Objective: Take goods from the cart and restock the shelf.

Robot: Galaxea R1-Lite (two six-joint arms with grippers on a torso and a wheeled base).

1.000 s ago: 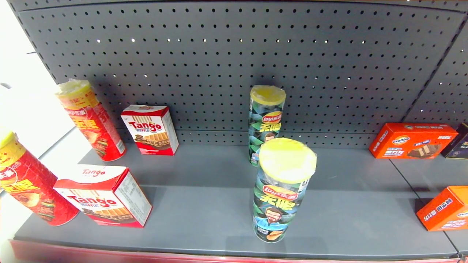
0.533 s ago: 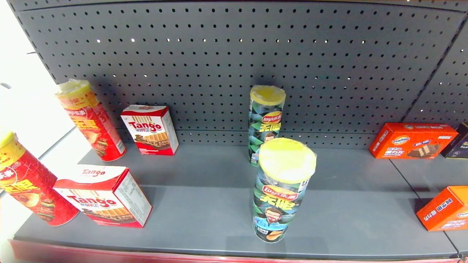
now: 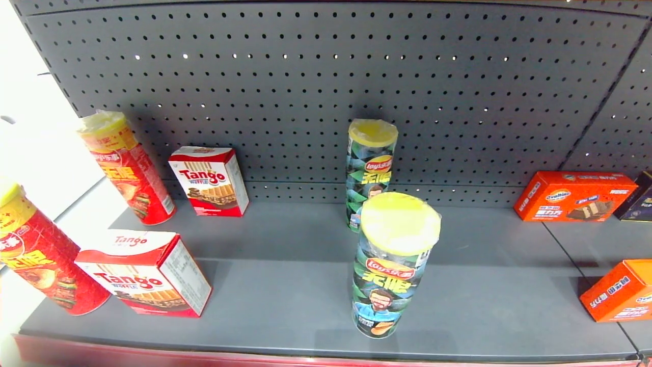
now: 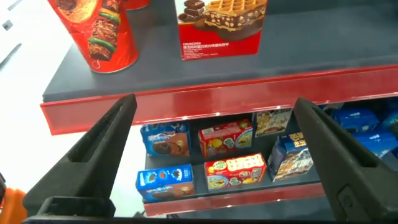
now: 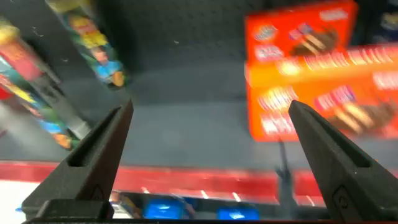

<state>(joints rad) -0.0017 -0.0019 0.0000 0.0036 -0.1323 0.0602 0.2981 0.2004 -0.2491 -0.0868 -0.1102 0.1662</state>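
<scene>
Two green chip cans with yellow lids stand mid-shelf, one at the front (image 3: pixel 395 265) and one behind it (image 3: pixel 370 171) by the pegboard. Two red chip cans (image 3: pixel 127 168) (image 3: pixel 38 255) and two red-white wafer boxes (image 3: pixel 210 181) (image 3: pixel 147 272) stand on the left of the grey shelf (image 3: pixel 285 285). Orange boxes (image 3: pixel 573 196) (image 3: pixel 619 290) lie at the right. My left gripper (image 4: pixel 214 155) is open and empty, below the shelf's red front edge (image 4: pixel 217 102). My right gripper (image 5: pixel 208 155) is open and empty in front of the orange boxes (image 5: pixel 311 81).
A lower shelf (image 4: pixel 236 190) holds several small snack boxes in blue, red and yellow. A pegboard back wall (image 3: pixel 326 92) rises behind the goods. Bare shelf surface lies between the wafer boxes and the green cans, and right of the cans.
</scene>
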